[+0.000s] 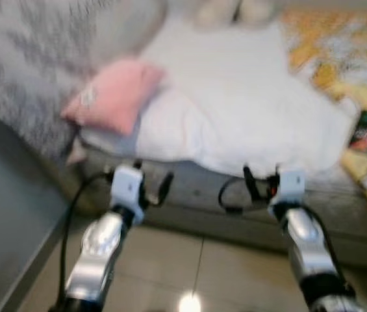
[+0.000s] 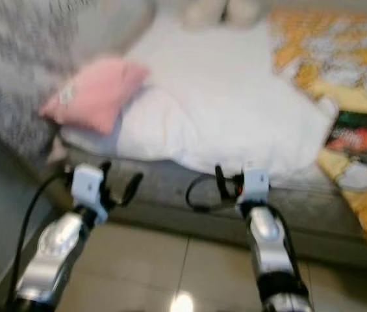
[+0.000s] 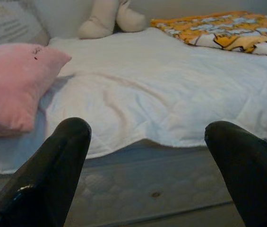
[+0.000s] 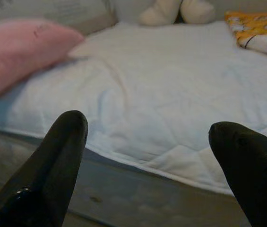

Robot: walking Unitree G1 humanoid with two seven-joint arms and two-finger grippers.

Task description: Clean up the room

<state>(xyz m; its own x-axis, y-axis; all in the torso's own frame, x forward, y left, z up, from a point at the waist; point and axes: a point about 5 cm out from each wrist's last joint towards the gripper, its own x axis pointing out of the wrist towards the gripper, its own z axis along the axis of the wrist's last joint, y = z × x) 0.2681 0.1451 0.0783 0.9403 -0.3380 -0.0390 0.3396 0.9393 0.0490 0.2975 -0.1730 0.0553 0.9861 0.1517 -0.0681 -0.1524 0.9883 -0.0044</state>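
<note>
Left eye view | white quilt (image 1: 235, 110) is lying rumpled on the bed, hem overhanging the mattress edge (image 3: 161, 184), long axis running along that edge | left gripper (image 3: 147, 161) and right gripper (image 4: 147, 156) are hovering spread wide, empty, just short of the hem, facing it | right one nearer its middle | pink pillow (image 1: 115, 94) sitting on the quilt's left end.

Right gripper (image 4: 147, 165) (fingers spread) faces white quilt (image 4: 171, 94), pink pillow (image 4: 20, 49).
</note>
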